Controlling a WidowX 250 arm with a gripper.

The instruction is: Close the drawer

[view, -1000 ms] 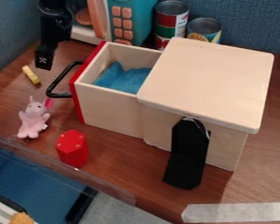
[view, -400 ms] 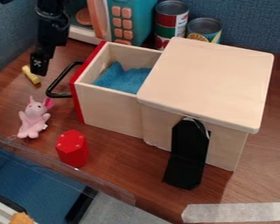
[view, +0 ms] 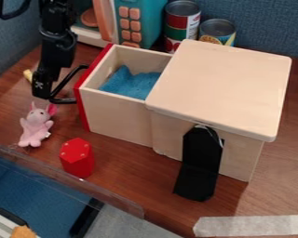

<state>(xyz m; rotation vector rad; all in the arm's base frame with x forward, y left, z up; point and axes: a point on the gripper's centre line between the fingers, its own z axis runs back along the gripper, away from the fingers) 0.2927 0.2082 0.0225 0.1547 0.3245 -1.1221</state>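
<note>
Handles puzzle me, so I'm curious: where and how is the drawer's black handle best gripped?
Probably mid-bar on the handle, coming from above and closing across the bar. The bar is slim and stands off from the red front, with a gap behind it that should leave room for a grip on both sides.

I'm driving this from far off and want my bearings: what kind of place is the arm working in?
Likely a tabletop play or test setup: a toy microwave and a pink plush toy share the wooden table with food cans.
</note>
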